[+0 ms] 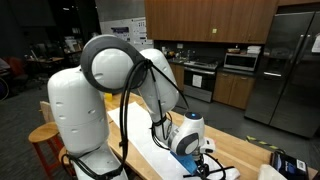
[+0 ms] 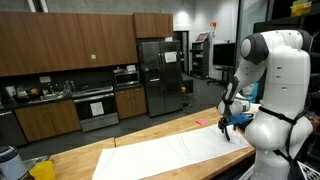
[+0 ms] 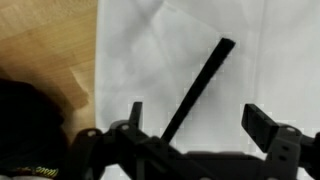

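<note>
Above the white sheet (image 3: 150, 50), the hand (image 3: 200, 120) hangs wide open, empty, over a black stick (image 3: 205, 75).

The countertop (image 3: 45, 50) is light wood, smooth, with a visible grain. The white sheet (image 3: 230, 25) looks matt and faintly creased; whether it is paper or cloth I cannot tell. The thin black stick (image 3: 200, 85) is matt. The gripper (image 3: 200, 115) is dull black, the arm's shells (image 1: 75, 110) are glossy white plastic, and the refrigerator (image 2: 160, 75) is brushed metal.
</note>
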